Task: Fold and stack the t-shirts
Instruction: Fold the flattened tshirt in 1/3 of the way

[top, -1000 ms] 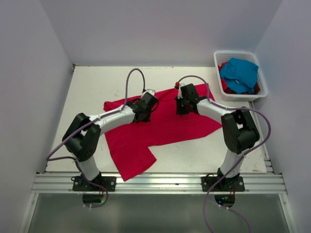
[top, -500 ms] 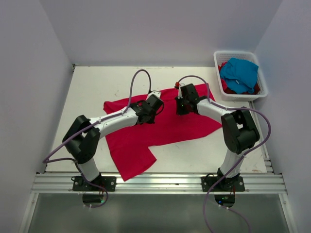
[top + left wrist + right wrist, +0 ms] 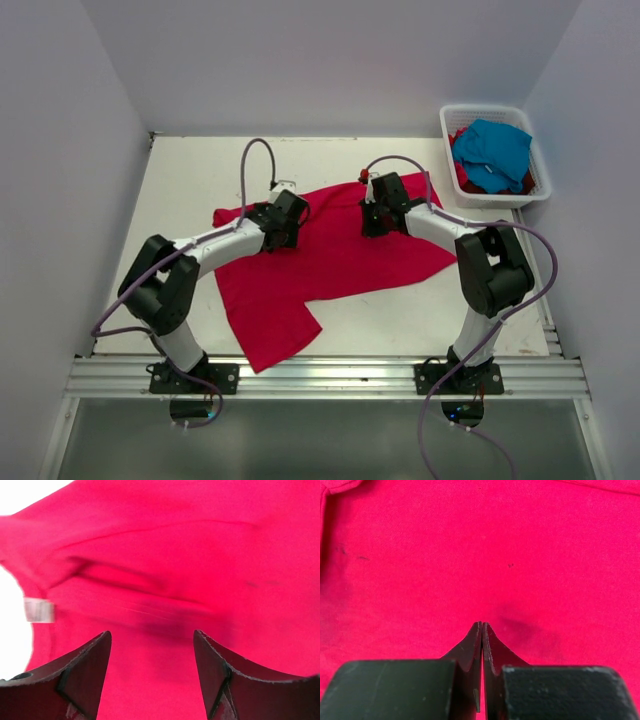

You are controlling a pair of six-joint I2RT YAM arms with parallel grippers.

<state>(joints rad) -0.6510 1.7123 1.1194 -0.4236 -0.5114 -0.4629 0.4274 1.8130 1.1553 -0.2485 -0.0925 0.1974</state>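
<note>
1. red shirt lying spread and rumpled on the white table, with one part reaching toward the near edge.
2. left gripper sits over the shirt's upper left part. in its wrist view the jaws stand apart with nothing between them, and red cloth lies just beyond the fingertips.
3. in that same blurred view a fold line crosses the cloth ahead of the gripper, and a small white label shows at the left, by the shirt's edge.
4. right gripper is at the shirt's far right part, near its upper edge. its jaws are pressed together with their tips at the cloth, and no cloth shows pinched between them.
5. the two grippers are apart, with red cloth between them.
6. white basket in the far right corner, well apart from both grippers, holds a blue shirt on top of more red cloth.
</note>
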